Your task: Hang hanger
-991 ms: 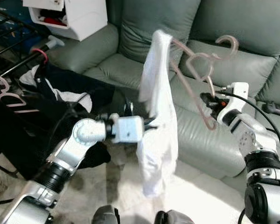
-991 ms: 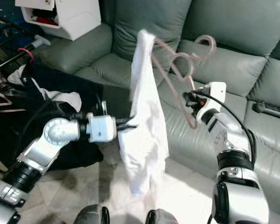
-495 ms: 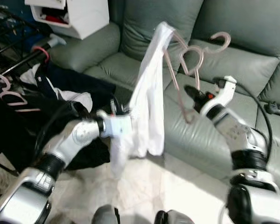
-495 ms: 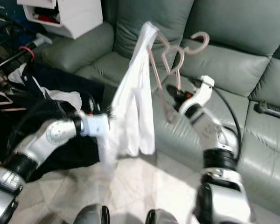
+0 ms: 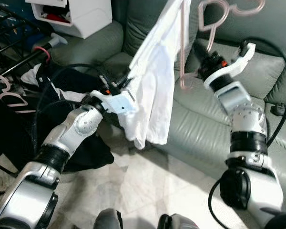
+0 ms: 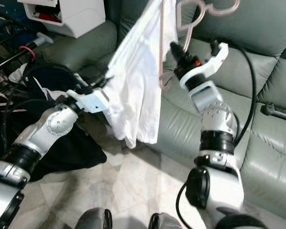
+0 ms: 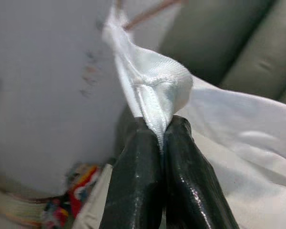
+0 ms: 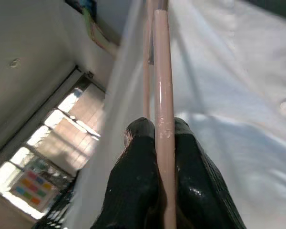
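your right gripper (image 8: pixel 158 138) is clamped on a bar of the pink hanger (image 5: pixel 210 26), the rod running straight between its two black fingers (image 8: pixel 133 162). that gripper is raised in front of the grey sofa (image 5: pixel 257 67), up against the sofa's backrest cushions, and the hanger's hook (image 5: pixel 248 8) sits at the very top edge of the head view, above the gripper. the hanger stands steeply tilted, one long arm dropping down beside the gripper toward the sofa seat.

a white garment (image 5: pixel 155 86) is draped over the hanger's far shoulder and hangs down in front of the sofa's seat edge. your left gripper (image 7: pixel 161 131) is pinched shut on a folded hem of that garment, the cloth bunched right between its fingertips. that gripper sits lower than the right one, off the sofa's armrest end, so the cloth is pulled out slantwise between the two arms.

off the sofa's armrest end you have a black drying rack (image 5: pixel 9 43) with a pink-ringed rail and dark clothes (image 5: pixel 71 90) heaped over it; another pale hanger (image 5: pixel 5 90) rests on that heap. a white storage box (image 5: pixel 81 14) stands behind the sofa's armrest. the garment's lower edge hangs free above the pale tiled floor (image 5: pixel 148 186), and the floor in front of the sofa is open between your two arms. a dark stick-like object lies on the sofa seat beyond your right arm.
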Controlling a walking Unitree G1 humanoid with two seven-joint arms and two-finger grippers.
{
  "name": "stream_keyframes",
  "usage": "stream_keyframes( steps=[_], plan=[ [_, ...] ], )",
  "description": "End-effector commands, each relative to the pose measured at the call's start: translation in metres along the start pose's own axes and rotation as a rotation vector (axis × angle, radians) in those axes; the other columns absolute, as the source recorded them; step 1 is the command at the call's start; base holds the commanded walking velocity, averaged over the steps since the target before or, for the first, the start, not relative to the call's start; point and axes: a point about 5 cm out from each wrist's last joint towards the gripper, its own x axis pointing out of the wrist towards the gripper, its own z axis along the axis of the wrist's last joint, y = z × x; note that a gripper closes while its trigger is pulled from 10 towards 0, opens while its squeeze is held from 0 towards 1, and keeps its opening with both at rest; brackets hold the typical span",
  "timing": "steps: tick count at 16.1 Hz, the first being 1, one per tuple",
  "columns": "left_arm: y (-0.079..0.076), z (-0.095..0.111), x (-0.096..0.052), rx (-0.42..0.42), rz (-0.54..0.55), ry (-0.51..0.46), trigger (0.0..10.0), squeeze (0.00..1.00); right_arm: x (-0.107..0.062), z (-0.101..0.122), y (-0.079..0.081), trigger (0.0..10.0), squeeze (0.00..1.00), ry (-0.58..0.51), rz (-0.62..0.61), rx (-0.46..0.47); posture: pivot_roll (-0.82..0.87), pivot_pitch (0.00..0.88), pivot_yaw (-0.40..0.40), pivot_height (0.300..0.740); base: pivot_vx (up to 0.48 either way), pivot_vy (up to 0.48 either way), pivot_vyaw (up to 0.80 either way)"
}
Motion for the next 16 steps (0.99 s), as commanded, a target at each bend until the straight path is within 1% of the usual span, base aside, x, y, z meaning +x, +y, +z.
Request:
stream_keyframes(
  steps=[1,2,3,4,5,6,7,8,9,10,12,13,14,15,16],
  plan=[
    [0.003,-0.008,-0.012,0.025,0.030,0.023,10.0,0.00,-0.002,0.043,0.004,10.0,0.00,-0.196,-0.008,-0.035,-0.03,0.034,-0.009,0.740,0.000,0.000,0.00],
    [0.006,-0.008,-0.014,0.006,0.062,0.025,10.0,0.00,-0.004,0.038,-0.006,10.0,0.00,-0.151,-0.077,-0.023,-0.03,0.033,-0.014,0.740,0.000,0.000,0.00],
    [0.008,-0.009,-0.015,0.006,0.073,0.027,10.0,0.00,-0.008,0.029,-0.011,10.0,0.00,-0.085,-0.093,-0.055,-0.03,0.034,-0.016,0.740,0.000,0.000,0.00],
    [0.010,-0.011,-0.015,0.029,0.081,0.028,10.0,0.00,-0.016,0.014,-0.014,10.0,0.00,0.010,-0.078,-0.087,-0.03,0.034,-0.016,0.740,0.000,0.000,0.00],
    [0.013,-0.013,-0.016,0.056,0.091,0.028,10.0,0.00,-0.024,0.004,-0.017,10.0,0.00,0.059,-0.077,-0.079,-0.03,0.037,-0.019,0.740,0.000,0.000,0.00],
    [0.016,-0.014,-0.016,0.050,0.104,0.027,10.0,0.00,-0.032,-0.006,-0.021,10.0,0.00,0.096,-0.096,-0.017,-0.04,0.038,-0.019,0.740,0.000,0.000,0.00],
    [0.019,-0.015,-0.015,0.050,0.112,0.027,10.0,0.00,-0.044,-0.019,-0.023,10.0,0.00,0.158,-0.094,-0.018,-0.04,0.038,-0.016,0.740,0.000,0.000,0.00],
    [0.020,-0.015,-0.015,0.053,0.110,0.026,10.0,0.00,-0.051,-0.030,-0.023,10.0,0.00,0.226,-0.075,-0.044,-0.04,0.040,-0.014,0.740,0.000,0.000,0.00],
    [0.023,-0.015,-0.013,0.070,0.095,0.013,10.0,0.00,-0.068,-0.051,-0.022,10.0,0.00,0.358,-0.025,-0.129,-0.04,0.044,-0.007,0.740,0.000,0.000,0.00],
    [0.026,-0.015,-0.012,0.083,0.089,0.004,10.0,0.00,-0.075,-0.058,-0.023,10.0,0.00,0.401,-0.019,-0.143,-0.05,0.045,-0.005,0.740,0.000,0.000,0.00],
    [0.031,-0.015,-0.009,0.086,0.080,-0.010,10.0,0.00,-0.086,-0.067,-0.029,10.0,0.00,0.459,-0.051,-0.139,-0.04,0.046,-0.002,0.740,0.000,0.000,0.00],
    [0.037,-0.015,-0.007,0.087,0.056,-0.038,10.0,0.00,-0.101,-0.077,-0.030,10.0,0.00,0.579,0.001,-0.206,-0.04,0.046,-0.002,0.740,0.000,0.000,0.00],
    [0.038,-0.014,-0.005,0.091,0.033,-0.056,10.0,0.00,-0.109,-0.081,-0.028,10.0,0.00,0.649,0.053,-0.249,-0.04,0.047,-0.002,0.740,0.000,0.000,0.00],
    [0.038,-0.013,-0.005,0.089,0.012,-0.068,10.0,0.00,-0.115,-0.083,-0.026,10.0,0.00,0.697,0.085,-0.273,-0.04,0.048,-0.002,0.740,0.000,0.000,0.00],
    [0.039,-0.014,-0.004,0.096,-0.037,-0.078,10.0,0.00,-0.125,-0.083,-0.029,10.0,0.00,0.778,0.100,-0.338,-0.04,0.049,-0.003,0.740,0.000,0.000,0.00]
  ],
)
